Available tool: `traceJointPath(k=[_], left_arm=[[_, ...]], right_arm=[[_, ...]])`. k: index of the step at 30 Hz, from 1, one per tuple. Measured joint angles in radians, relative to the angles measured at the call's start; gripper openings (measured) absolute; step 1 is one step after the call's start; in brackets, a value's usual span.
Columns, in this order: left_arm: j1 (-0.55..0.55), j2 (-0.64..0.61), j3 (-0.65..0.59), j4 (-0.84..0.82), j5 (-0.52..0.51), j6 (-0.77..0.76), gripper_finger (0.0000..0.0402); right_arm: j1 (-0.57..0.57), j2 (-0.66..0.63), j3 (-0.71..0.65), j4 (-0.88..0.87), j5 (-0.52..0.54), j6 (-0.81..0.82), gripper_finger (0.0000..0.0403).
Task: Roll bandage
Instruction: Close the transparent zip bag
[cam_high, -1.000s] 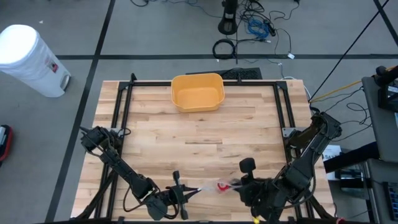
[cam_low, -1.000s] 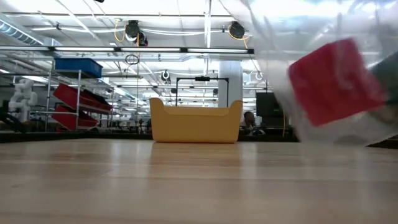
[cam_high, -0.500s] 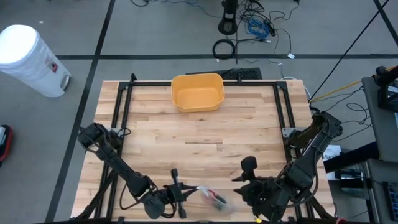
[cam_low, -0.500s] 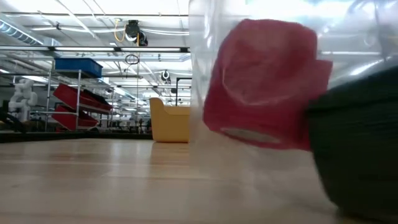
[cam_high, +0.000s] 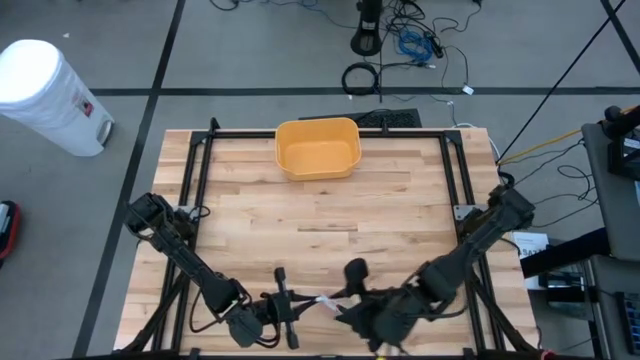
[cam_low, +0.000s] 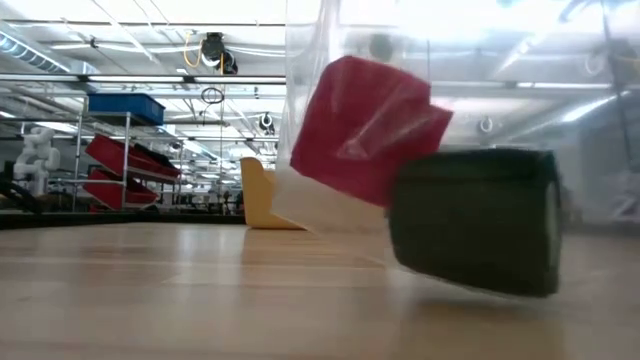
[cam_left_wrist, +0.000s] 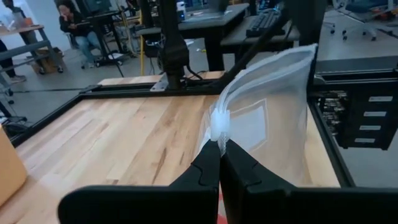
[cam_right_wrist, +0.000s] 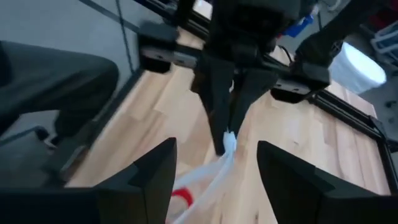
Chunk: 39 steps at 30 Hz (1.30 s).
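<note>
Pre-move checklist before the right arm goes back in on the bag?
1. Left gripper shut on the clear plastic bag at its edge: ok.
2. Right gripper open, holding nothing: ok.
3. Red bandage roll inside the bag: ok.
4. Bag lifted off the table: cannot tell; it hangs near the front edge.
5. Right fingers lined up on either side of the bag: ok, by the right wrist view.
6. Yellow bin out of the way at the far edge: ok.

Overhead camera looked straight down; low camera sat at table (cam_high: 400, 200) level, facing the bin (cam_low: 262, 195); wrist cameras faced each other across the bag (cam_left_wrist: 273, 118).
</note>
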Motion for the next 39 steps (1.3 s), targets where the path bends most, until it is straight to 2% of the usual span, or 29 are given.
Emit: traceJointPath(k=[6,16,20,26,37,39], left_arm=[[-0.003,0.0,0.0,-0.025,0.002,-0.008,0.0002],[-0.004,0.0,0.0,-0.025,0.007,-0.009,0.0001],[-0.005,0.0,0.0,-0.024,0.007,-0.009,0.0002],[-0.005,0.0,0.0,-0.024,0.008,-0.01,0.0001],[-0.005,0.0,0.0,-0.028,0.013,-0.01,0.0002],[-0.005,0.0,0.0,-0.029,0.014,-0.01,0.0002]], right_arm=[[-0.048,0.093,-0.002,0.101,-0.007,-0.056,0.021],[-0.104,0.108,-0.002,0.101,-0.009,0.025,0.0209],[-0.122,0.108,-0.002,0.086,-0.095,0.07,0.0194],[-0.129,0.108,-0.002,0.086,-0.13,0.073,0.0148],[-0.126,0.108,-0.002,0.08,-0.138,0.034,0.0021],[-0.125,0.108,-0.001,0.07,-0.137,0.03,0.0009]])
